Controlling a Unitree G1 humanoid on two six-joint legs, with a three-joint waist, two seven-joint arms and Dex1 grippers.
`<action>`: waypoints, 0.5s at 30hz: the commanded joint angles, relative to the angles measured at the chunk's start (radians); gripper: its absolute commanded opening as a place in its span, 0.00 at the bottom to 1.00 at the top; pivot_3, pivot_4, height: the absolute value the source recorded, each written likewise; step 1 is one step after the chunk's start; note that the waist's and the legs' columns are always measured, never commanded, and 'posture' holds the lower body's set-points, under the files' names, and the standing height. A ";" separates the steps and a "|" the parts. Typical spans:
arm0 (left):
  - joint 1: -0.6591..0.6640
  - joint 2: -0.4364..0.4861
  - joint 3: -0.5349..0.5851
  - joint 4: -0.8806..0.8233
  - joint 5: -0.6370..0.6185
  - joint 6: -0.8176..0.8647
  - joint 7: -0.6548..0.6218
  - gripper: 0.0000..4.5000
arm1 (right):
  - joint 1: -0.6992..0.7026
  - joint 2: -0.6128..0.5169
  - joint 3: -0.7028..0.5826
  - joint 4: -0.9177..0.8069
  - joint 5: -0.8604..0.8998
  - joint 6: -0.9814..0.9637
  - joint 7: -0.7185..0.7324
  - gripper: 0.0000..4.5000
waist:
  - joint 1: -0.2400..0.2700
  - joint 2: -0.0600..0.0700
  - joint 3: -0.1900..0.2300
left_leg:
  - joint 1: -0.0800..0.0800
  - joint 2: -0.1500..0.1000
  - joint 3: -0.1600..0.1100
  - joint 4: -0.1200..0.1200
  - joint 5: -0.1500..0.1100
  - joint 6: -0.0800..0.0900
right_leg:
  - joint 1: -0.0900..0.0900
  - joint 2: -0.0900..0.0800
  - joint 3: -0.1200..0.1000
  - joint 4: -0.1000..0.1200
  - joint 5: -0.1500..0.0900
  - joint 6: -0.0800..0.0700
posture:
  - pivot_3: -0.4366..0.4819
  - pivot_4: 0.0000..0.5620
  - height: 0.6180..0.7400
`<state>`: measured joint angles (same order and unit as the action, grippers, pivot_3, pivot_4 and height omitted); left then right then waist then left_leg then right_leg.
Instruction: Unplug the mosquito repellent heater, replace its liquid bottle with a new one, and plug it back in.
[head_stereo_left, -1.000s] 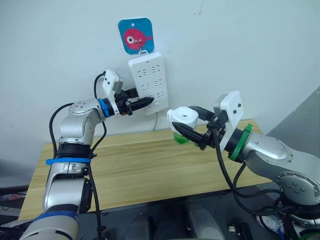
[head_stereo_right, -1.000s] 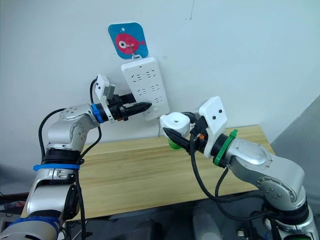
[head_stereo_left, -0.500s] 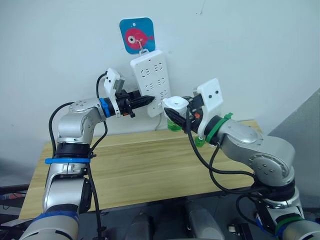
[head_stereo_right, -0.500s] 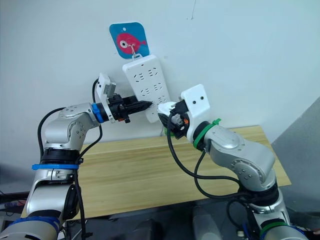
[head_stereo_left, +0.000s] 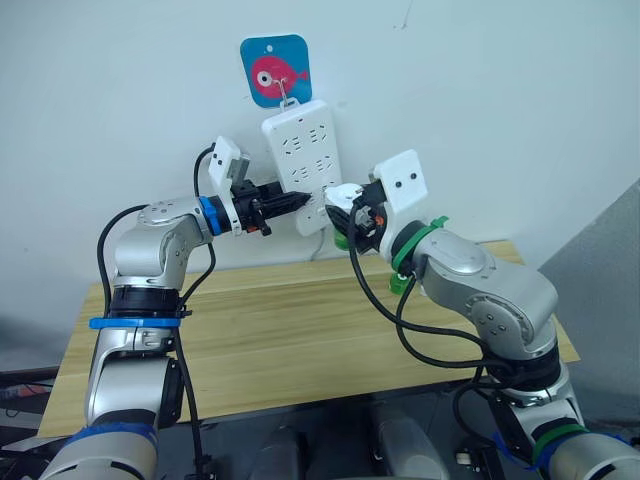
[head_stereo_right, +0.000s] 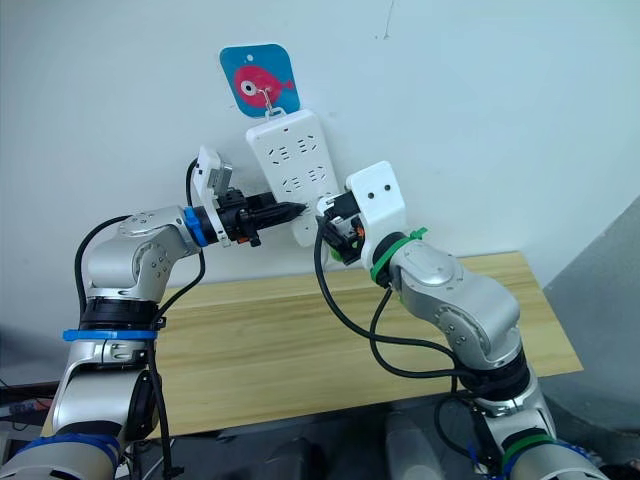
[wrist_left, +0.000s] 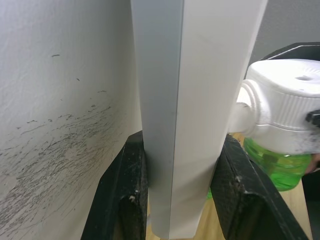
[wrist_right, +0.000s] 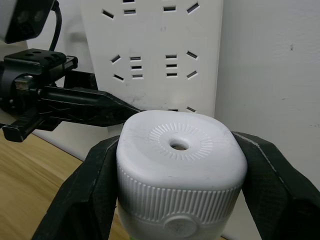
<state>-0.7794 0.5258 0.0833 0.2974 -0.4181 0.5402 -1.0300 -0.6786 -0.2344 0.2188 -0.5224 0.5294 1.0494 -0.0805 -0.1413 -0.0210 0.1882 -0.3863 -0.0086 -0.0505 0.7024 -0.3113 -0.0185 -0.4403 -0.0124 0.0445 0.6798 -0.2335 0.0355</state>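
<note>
Final step by the look of it: replug. Heater (wrist_right: 181, 175) is clamped in the right pincer (head_stereo_left: 345, 215), one black finger on each flank, white domed top with vent hole facing the wrist camera. Green bottle (wrist_left: 272, 165) is seated underneath it. Cannot tell from here whether it's the new one; I'd judge so, given the stage.

Left pincer (head_stereo_left: 285, 204) is closed on the left long edge of the power strip (head_stereo_left: 301, 160), near its lower part, one finger on the wall side and one on the face side, steadying it. The strip hangs from a hook under a blue fish tag (head_stereo_left: 272, 70) on the wall, long axis near vertical, slightly tilted.

Key relation: heater sits just beside the strip's lower right corner, on the right arm's side, with the strip face toward the robot's left of it. In the left wrist view the heater's back sits close against or on the strip's face; prongs are hidden, so I can't say whether they're started in a socket or just resting on it. The bottle axis runs roughly parallel to the strip's long axis.

Next move, as I read it: push the heater square into the face while the left arm backs the strip. Risk: strip swings on its hook if the push goes off-axis.

Bench (head_stereo_left: 260, 330) lies below both arms.
</note>
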 joint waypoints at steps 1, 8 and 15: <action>0.002 0.002 0.002 -0.047 -0.020 0.006 -0.002 0.29 | -0.029 0.007 -0.007 -0.012 -0.051 -0.039 0.022 0.67 | -0.001 0.000 0.000 | 0.000 0.000 0.000 0.000 0.000 0.000 | 0.000 0.000 0.000 0.000 0.000 0.000 | 0.26 0.25 0.92; 0.004 0.000 0.002 -0.051 -0.025 0.012 0.001 0.29 | -0.026 0.027 -0.006 -0.006 -0.108 -0.046 0.059 0.67 | -0.002 0.000 0.000 | 0.000 0.000 0.000 0.000 0.000 0.000 | 0.000 0.000 0.000 0.000 0.000 0.000 | 0.26 0.25 0.92; 0.008 -0.004 0.002 -0.061 -0.030 0.022 0.004 0.29 | -0.027 0.050 0.021 0.002 -0.162 -0.061 0.098 0.67 | -0.004 0.000 0.000 | 0.001 0.000 0.000 0.000 0.000 0.000 | 0.000 0.000 0.000 0.000 0.000 0.000 | 0.26 0.25 0.92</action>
<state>-0.7683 0.5263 0.0921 0.2807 -0.4188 0.5511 -1.0135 -0.6786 -0.1959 0.2305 -0.5104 0.3908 1.0317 0.0045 -0.1457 -0.0208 0.1880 -0.3857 -0.0086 -0.0503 0.7024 -0.3112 -0.0186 -0.4404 -0.0126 0.0444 0.6804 -0.2333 0.0352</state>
